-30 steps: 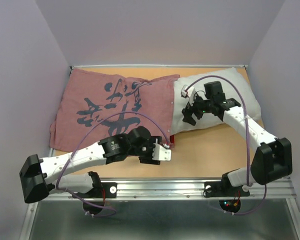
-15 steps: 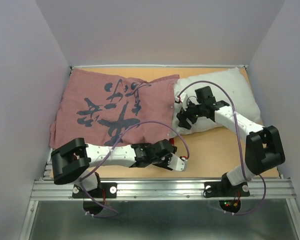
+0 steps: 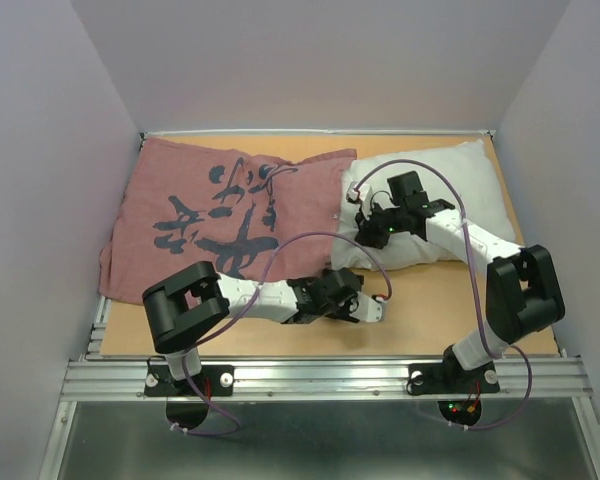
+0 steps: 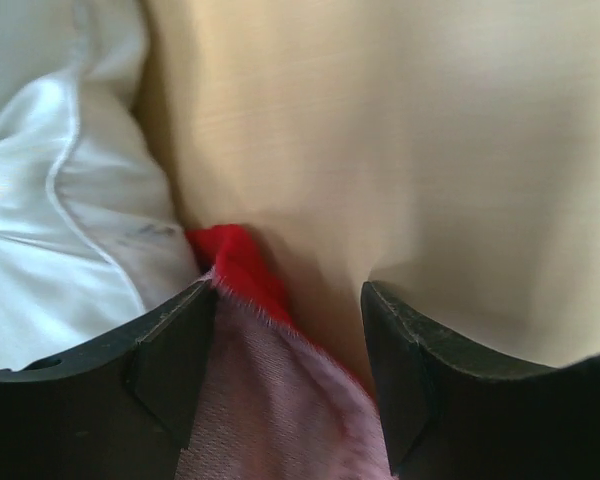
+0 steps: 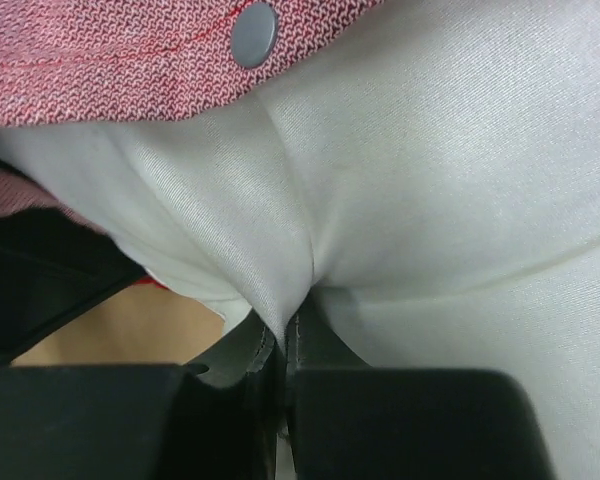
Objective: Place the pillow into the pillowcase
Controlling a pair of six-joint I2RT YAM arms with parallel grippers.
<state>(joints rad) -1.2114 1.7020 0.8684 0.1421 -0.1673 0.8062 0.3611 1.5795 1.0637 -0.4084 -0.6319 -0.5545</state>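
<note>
The pinkish-red pillowcase (image 3: 220,215) with dark blue characters lies flat at the left. The white pillow (image 3: 460,190) lies at the right, its left end under the pillowcase's open edge. My right gripper (image 3: 365,228) sits at that end and is shut (image 5: 283,345) on a pinched fold of the pillow (image 5: 430,200). The pillowcase hem (image 5: 110,60) with a grey snap (image 5: 254,33) lies just beyond. My left gripper (image 3: 370,305) is low near the front edge. It is open (image 4: 285,330), with the pillowcase's corner (image 4: 270,400) between its fingers (image 4: 170,370), beside the pillow (image 4: 60,230).
The wooden table (image 3: 430,300) is walled by pale panels on three sides. A metal rail (image 3: 330,375) carrying the arm bases runs along the near edge. The left arm's cable (image 3: 310,240) loops over the pillowcase.
My right gripper has closed on the pillow's fabric and shifted slightly left. My left arm has folded and its gripper has slid right along the front, staying open.
</note>
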